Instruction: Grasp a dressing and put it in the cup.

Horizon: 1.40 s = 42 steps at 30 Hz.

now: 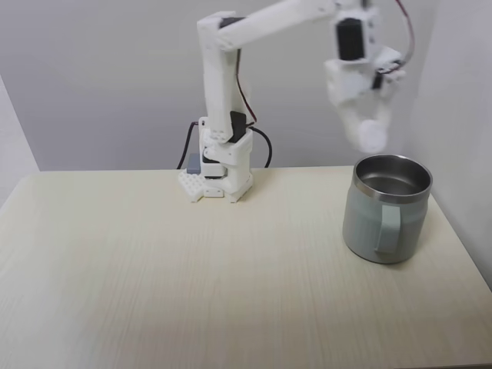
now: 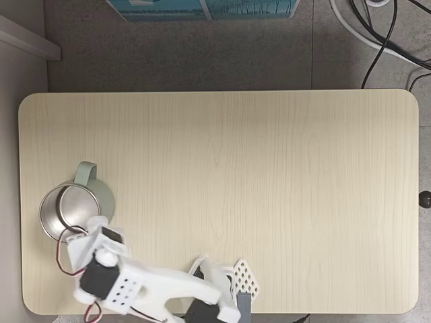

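Note:
A pale grey-green cup with a steel rim and a side handle stands at the table's right in a fixed view; seen from above, the cup is near the left edge. My white gripper hangs just above the cup's rim and slightly to its left. It is shut on the dressing, a small white roll that shows a little blurred at the fingertips. From above, my gripper overlaps the cup's rim on the side nearest the arm's base, and it hides the dressing there.
The arm's base stands at the table's back edge, with black cables behind it. A pale wooden table stretches wide and bare. A wall stands close to the right of the cup. Cables and a blue box lie on the floor.

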Tool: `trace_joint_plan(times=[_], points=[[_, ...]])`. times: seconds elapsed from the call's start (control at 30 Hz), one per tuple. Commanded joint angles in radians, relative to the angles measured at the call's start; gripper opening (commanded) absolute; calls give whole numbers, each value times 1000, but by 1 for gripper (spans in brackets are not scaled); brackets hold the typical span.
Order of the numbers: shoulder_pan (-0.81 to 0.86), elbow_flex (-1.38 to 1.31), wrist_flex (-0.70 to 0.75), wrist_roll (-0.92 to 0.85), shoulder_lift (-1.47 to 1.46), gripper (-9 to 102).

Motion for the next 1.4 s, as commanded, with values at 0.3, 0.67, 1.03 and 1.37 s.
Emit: trace_joint_plan(times=[0.3,0.67,1.03,1.37], points=[[-18,252,-49,69,264,0],[-12,242,-41,104,209,22],[3,144,-86,127,130,21],[35,147,-84,100,120,21]])
